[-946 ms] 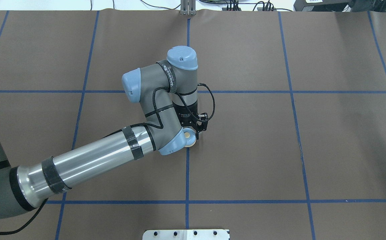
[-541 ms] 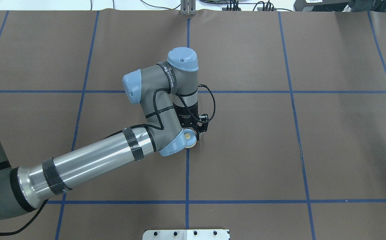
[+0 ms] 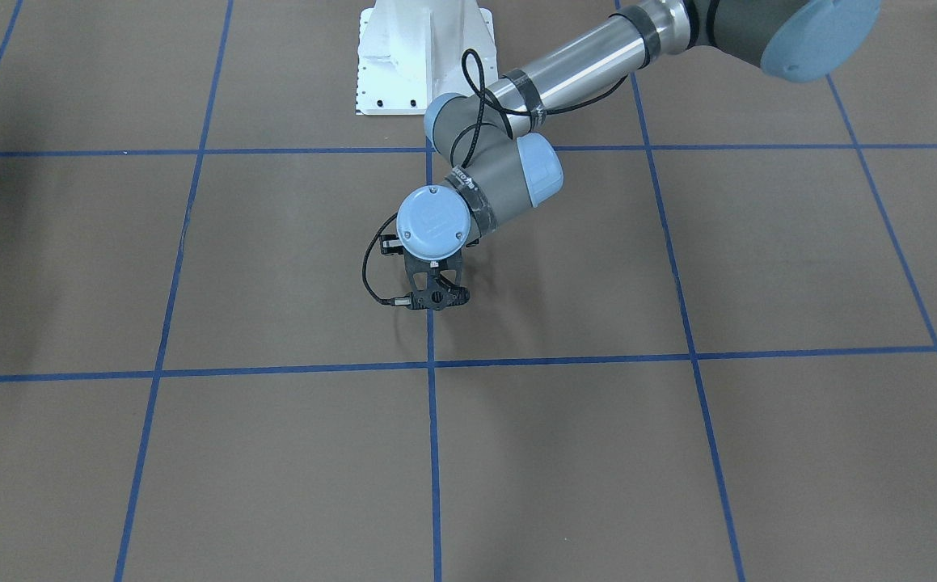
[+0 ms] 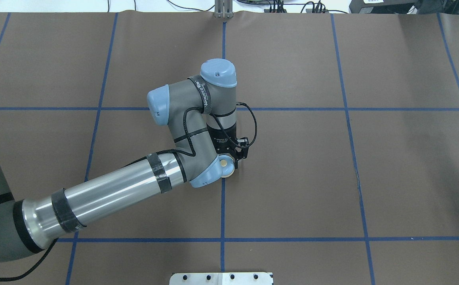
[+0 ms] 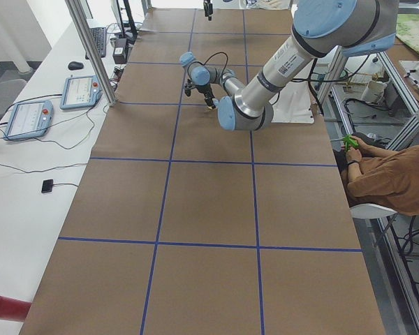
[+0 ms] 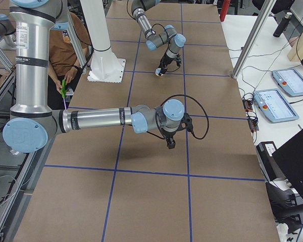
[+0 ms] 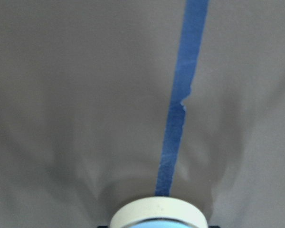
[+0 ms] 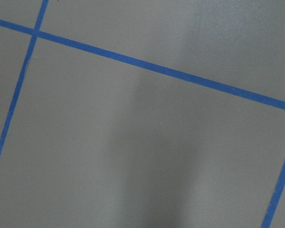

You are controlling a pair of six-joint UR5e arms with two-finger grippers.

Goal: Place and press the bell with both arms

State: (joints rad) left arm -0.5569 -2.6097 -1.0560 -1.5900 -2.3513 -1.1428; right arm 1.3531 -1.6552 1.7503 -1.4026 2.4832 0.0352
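While left gripper [image 3: 435, 302] gripped bell [image 4: 226, 166] at centre tape line [image 4: 222, 206], we feared skewed release tipping bell off line. Right gripper [image 6: 170, 143] waited well off line — we couldn't tell its fingers' state.

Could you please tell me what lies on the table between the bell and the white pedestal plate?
Only bare brown table cover crossed by blue tape lines, as the overhead view shows between the bell and the pedestal plate.
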